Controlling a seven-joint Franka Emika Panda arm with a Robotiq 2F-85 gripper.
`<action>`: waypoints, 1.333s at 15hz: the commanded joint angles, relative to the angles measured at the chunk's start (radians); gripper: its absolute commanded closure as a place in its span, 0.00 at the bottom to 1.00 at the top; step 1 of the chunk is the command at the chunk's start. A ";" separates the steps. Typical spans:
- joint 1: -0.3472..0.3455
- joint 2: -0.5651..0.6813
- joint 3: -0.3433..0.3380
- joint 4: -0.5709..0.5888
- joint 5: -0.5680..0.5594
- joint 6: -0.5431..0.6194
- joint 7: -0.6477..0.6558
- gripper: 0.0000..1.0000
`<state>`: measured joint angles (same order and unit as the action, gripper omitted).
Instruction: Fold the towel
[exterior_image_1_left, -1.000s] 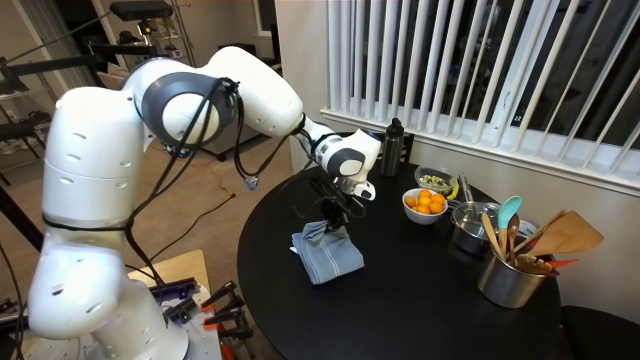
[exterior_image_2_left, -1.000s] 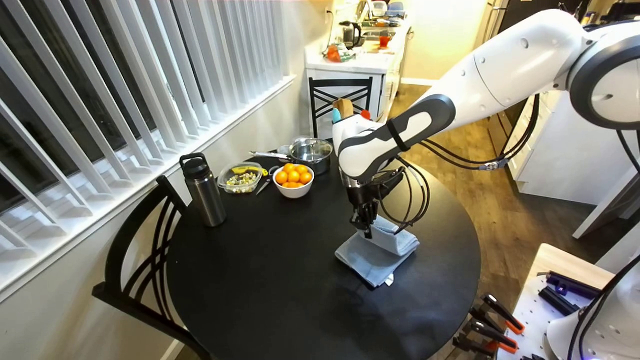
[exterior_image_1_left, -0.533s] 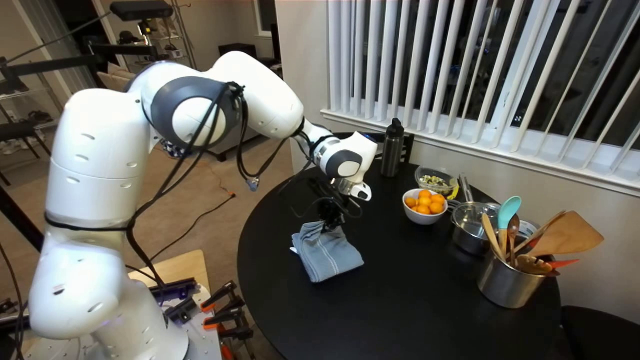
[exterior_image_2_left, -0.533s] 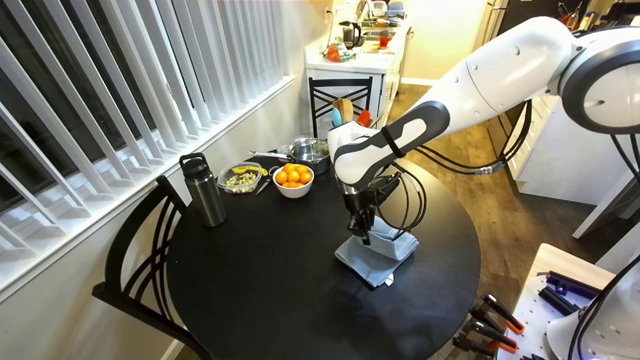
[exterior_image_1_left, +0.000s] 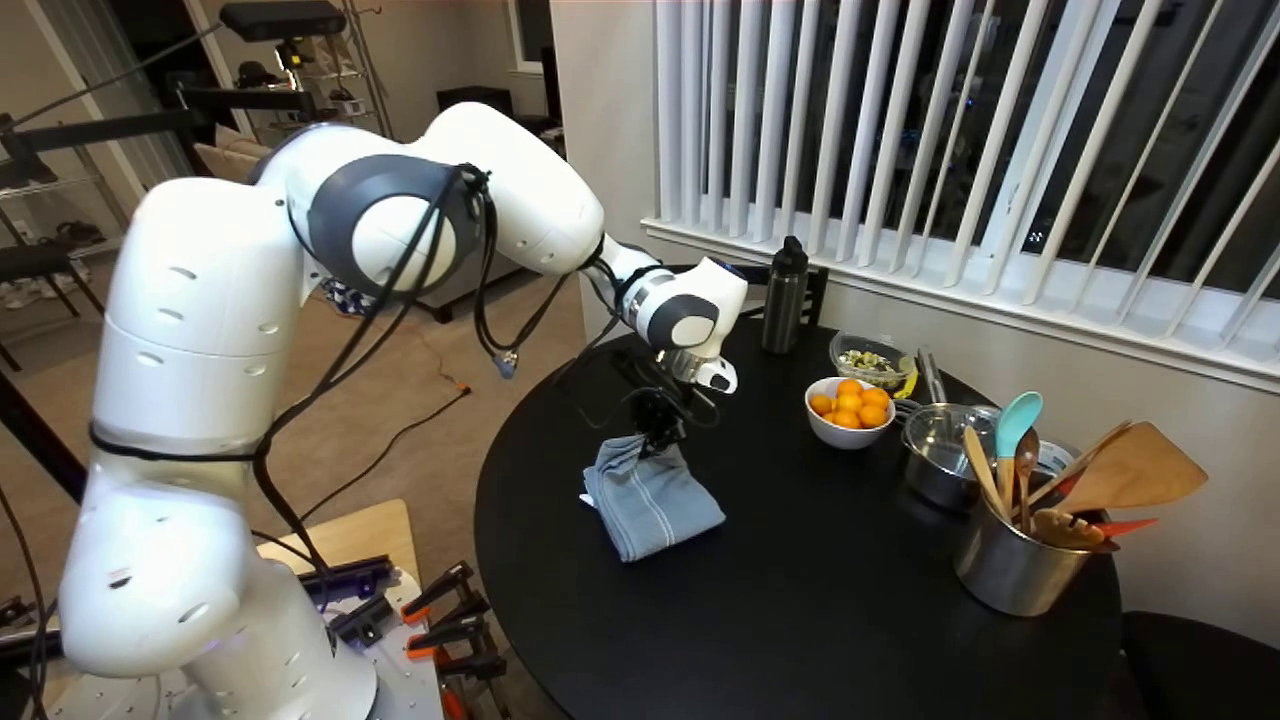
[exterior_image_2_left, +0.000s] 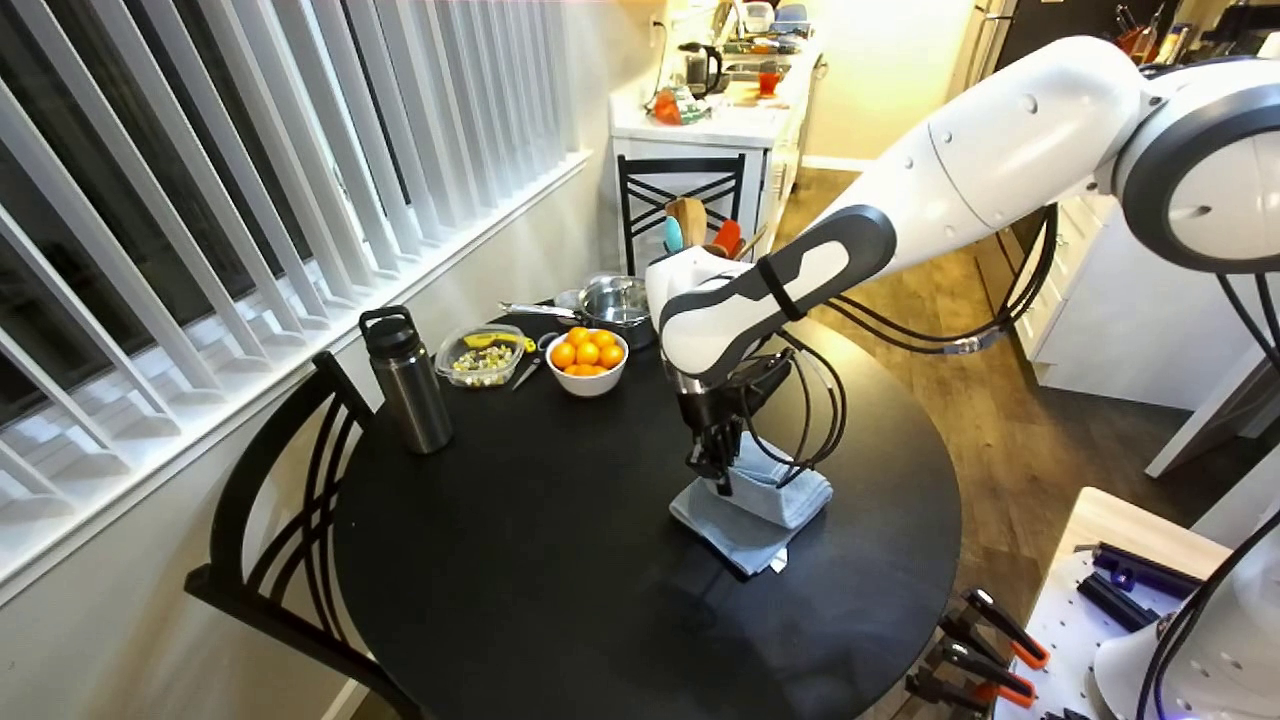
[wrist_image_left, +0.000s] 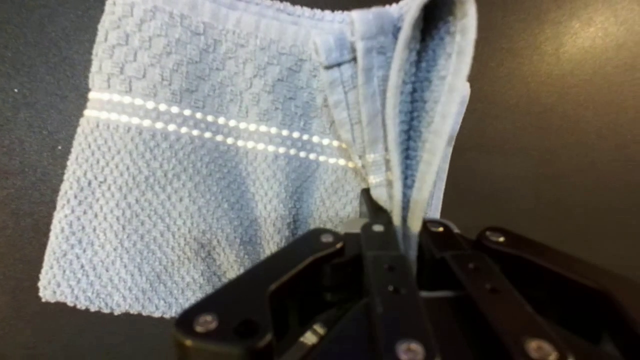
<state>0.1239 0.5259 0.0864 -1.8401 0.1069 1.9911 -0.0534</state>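
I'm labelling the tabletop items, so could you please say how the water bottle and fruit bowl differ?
The water bottle is tall and narrow; the fruit bowl is low and wide. The water bottle is metallic with a black cap; the fruit bowl is white and holds oranges. Both stand on the black table.

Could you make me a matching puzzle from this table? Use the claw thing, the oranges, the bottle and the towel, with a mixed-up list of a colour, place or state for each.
Things:
1. gripper
2. oranges
3. bottle
4. towel

Descriptions:
A. light blue
B. standing upright, with a black top
C. pinching a fold of the towel
D. in a white bowl

Right pairs: 1-C, 2-D, 3-B, 4-A.
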 joint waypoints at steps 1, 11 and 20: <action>0.005 0.012 0.005 0.016 -0.014 -0.008 0.035 0.67; -0.009 0.028 0.009 0.037 0.003 -0.037 0.027 0.10; -0.007 -0.010 0.036 0.074 0.004 -0.124 -0.014 0.00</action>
<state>0.1216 0.5413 0.1146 -1.7619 0.1103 1.8998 -0.0497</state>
